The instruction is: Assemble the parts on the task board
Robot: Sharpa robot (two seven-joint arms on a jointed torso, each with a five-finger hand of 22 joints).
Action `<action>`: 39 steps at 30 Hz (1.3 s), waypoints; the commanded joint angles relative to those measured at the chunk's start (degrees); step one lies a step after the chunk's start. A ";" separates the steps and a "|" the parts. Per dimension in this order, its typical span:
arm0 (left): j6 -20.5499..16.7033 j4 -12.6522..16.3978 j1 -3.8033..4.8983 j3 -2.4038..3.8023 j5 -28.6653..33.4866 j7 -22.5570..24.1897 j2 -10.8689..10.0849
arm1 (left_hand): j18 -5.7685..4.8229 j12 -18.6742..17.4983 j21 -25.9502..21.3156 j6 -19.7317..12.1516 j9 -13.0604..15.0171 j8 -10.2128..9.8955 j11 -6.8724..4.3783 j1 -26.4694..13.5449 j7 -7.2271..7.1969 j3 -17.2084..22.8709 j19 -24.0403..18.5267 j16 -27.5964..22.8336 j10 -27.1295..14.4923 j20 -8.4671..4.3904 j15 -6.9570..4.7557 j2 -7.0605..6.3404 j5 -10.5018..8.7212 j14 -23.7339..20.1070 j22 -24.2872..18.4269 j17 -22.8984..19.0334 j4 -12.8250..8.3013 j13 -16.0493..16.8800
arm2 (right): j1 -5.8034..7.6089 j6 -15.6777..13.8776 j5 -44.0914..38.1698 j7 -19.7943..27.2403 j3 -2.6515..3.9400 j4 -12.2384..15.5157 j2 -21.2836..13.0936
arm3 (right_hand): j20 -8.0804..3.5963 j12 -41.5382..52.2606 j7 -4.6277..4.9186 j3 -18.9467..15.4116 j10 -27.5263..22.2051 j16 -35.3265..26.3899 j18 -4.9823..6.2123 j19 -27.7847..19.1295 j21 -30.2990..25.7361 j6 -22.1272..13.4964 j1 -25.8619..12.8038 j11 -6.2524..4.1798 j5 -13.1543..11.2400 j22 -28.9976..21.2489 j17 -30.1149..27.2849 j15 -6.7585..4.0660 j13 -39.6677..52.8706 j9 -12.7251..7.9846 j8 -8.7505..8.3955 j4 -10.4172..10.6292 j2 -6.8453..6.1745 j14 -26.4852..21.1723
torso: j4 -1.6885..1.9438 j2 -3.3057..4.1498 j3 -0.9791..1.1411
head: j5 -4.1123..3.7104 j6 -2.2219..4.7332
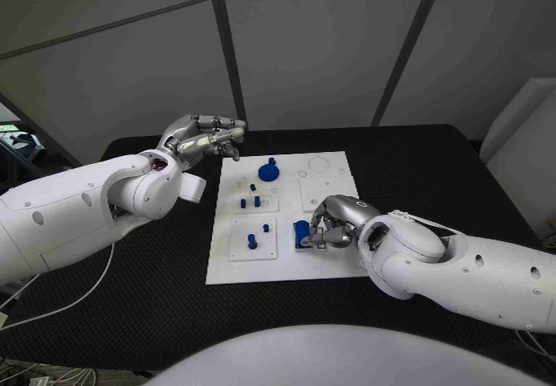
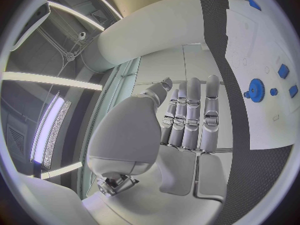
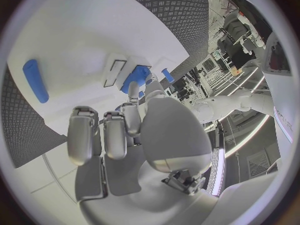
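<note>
Board: we see the flat white rectangular task board (image 1: 261,269) lying mid-table on the black table (image 1: 139,297).
Parts: small blue plastic parts stand on it, with a round blue gear-like disc (image 1: 269,170) near its far edge.
Right hand: our right hand (image 1: 333,223) grips a blue block (image 1: 302,233) at the board's right side.
Left hand: our left hand (image 1: 206,137) hovers off the board's far left corner, fingers stretched out, holding nothing.

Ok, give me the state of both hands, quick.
Left hand: fingers stretched out, holding nothing, raised beside the white board.
Right hand: gripping a blue part on the board.
</note>
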 commanded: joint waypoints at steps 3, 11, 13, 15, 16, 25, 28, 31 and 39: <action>0.72 0.03 0.07 0.04 0.12 0.07 -0.05 | 2.82 0.20 -0.21 -0.46 -0.09 0.26 -0.05 -0.30 0.06 -0.34 0.15 -0.36 -0.28 0.22 0.26 0.44 -0.29 -0.15 -0.09 -0.06 0.12 0.06 | 0.13 0.84 -1.48 -0.63 0.07 -0.02 -0.37 | -0.26 0.12 -0.28 0.09 0.41 0.04 -1.19 1.54 0.25 0.18 2.20 -0.34 -0.31 4.72 6.79 -0.28 -0.28 -0.01 -0.19 -0.36 1.77 4.42 | 0.03 0.01 0.00 | 0.09 -0.01; 0.66 0.02 0.07 0.04 0.12 0.04 -0.08 | 2.82 0.20 -0.21 -0.46 -0.09 0.26 -0.05 -0.30 0.06 -0.34 0.15 -0.36 -0.28 0.22 0.26 0.44 -0.29 -0.15 -0.09 -0.06 0.12 0.06 | 0.14 1.43 0.34 1.82 0.07 0.30 -0.74 | -0.11 -0.95 0.30 -1.14 -0.06 -0.14 -1.17 1.45 0.11 -0.04 -0.44 0.12 -0.74 4.56 6.52 0.03 -1.05 -0.06 -0.69 0.86 0.26 4.36 | 0.03 0.02 -0.03 | 0.07 -0.01; 0.62 0.01 0.07 0.04 0.12 0.02 -0.09 | 2.82 0.20 -0.21 -0.46 -0.09 0.26 -0.05 -0.30 0.06 -0.34 0.15 -0.36 -0.28 0.22 0.26 0.44 -0.29 -0.15 -0.09 -0.06 0.12 0.06 | 0.13 0.89 0.68 2.54 0.06 0.54 -1.05 | 0.18 -1.42 0.80 -3.49 -0.30 -0.25 -1.18 1.41 0.06 -0.49 -4.52 0.55 2.08 4.50 6.37 0.46 -1.38 -0.11 -1.10 3.09 -1.79 4.32 | 0.01 0.03 0.00 | 0.11 -0.01; 0.61 0.02 0.06 0.04 0.12 0.02 -0.11 | 2.82 0.20 -0.21 -0.46 -0.09 0.26 -0.05 -0.30 0.06 -0.34 0.15 -0.36 -0.28 0.22 0.26 0.44 -0.29 -0.15 -0.09 -0.06 0.12 0.06 | 0.13 0.16 0.89 3.05 0.06 0.88 -1.53 | 0.38 -1.56 0.94 -4.89 -0.40 -0.26 -1.16 1.39 0.04 -0.69 -6.18 0.73 4.01 4.50 6.38 0.57 -1.43 -0.07 -1.35 4.26 -2.89 4.33 | 0.00 0.03 0.03 | 0.09 -0.01; 0.59 0.04 0.06 0.04 0.12 0.01 -0.16 | 2.82 0.20 -0.21 -0.46 -0.09 0.26 -0.05 -0.30 0.06 -0.34 0.15 -0.36 -0.28 0.22 0.26 0.44 -0.29 -0.15 -0.09 -0.06 0.12 0.06 | 0.13 -0.57 0.99 3.36 0.06 1.22 -2.08 | 0.43 -1.60 0.99 -5.20 -0.43 -0.27 -1.16 1.39 0.04 -0.82 -6.44 0.77 4.06 4.51 6.37 0.60 -1.44 -0.07 -1.49 4.60 -3.04 4.33 | -0.02 0.04 0.04 | 0.09 -0.01; 0.52 0.10 0.03 0.03 0.12 -0.01 -0.41 | 2.83 0.27 -0.25 -0.50 -0.10 0.28 -0.05 -0.31 0.07 -0.36 0.16 -0.35 -0.35 0.23 0.27 0.49 -0.28 -0.16 -0.14 -0.07 0.15 0.07 | 0.14 -7.19 2.98 6.68 0.10 3.63 -8.22 | 1.13 -1.76 2.52 -4.52 -0.57 -0.49 -1.15 1.34 -0.03 -3.77 -2.70 1.93 6.87 4.48 6.10 1.47 -1.30 -2.11 -5.91 4.54 -0.14 4.28 | -0.21 -0.15 0.07 | -0.16 -0.01; 0.50 0.10 0.02 0.03 0.12 -0.02 -0.45 | 2.83 0.27 -0.25 -0.50 -0.10 0.28 -0.05 -0.31 0.07 -0.36 0.16 -0.35 -0.35 0.23 0.27 0.49 -0.28 -0.16 -0.14 -0.07 0.15 0.07 | 0.15 -8.46 4.40 8.05 0.16 4.34 -10.81 | 1.91 -2.38 3.52 -4.44 -0.86 -0.91 -1.08 1.14 -0.28 -4.37 -0.75 2.76 8.89 4.14 5.50 2.19 -1.65 -4.50 -9.36 4.20 0.86 4.14 | -0.23 -0.16 0.08 | -0.32 -0.01; 0.47 0.08 0.00 0.02 0.12 -0.03 -0.49 | 2.83 0.27 -0.25 -0.50 -0.10 0.28 -0.05 -0.31 0.07 -0.36 0.16 -0.35 -0.35 0.23 0.27 0.49 -0.28 -0.16 -0.14 -0.07 0.15 0.07 | 0.15 -8.60 5.00 8.46 0.19 4.68 -12.90 | 2.26 -2.91 3.68 -4.89 -1.02 -1.11 -0.97 0.95 -0.54 -3.29 -0.06 2.93 9.44 3.80 5.26 2.44 -1.98 -6.20 -11.27 4.52 1.24 4.07 | -0.25 -0.11 0.10 | -0.64 -0.01; 0.44 0.07 -0.06 0.02 0.12 -0.05 -0.46 | 2.83 0.27 -0.25 -0.50 -0.10 0.28 -0.05 -0.31 0.07 -0.36 0.16 -0.35 -0.35 0.23 0.27 0.49 -0.28 -0.16 -0.14 -0.07 0.15 0.07 | 0.12 -6.93 3.21 6.52 0.19 4.36 -16.17 | 2.30 -3.13 3.43 -5.91 -0.88 -1.07 -0.97 0.97 -0.51 -0.87 0.34 2.77 9.49 3.90 5.40 2.34 -2.00 -7.98 -12.87 5.23 1.40 4.11 | -0.28 0.00 0.11 | -1.94 -0.01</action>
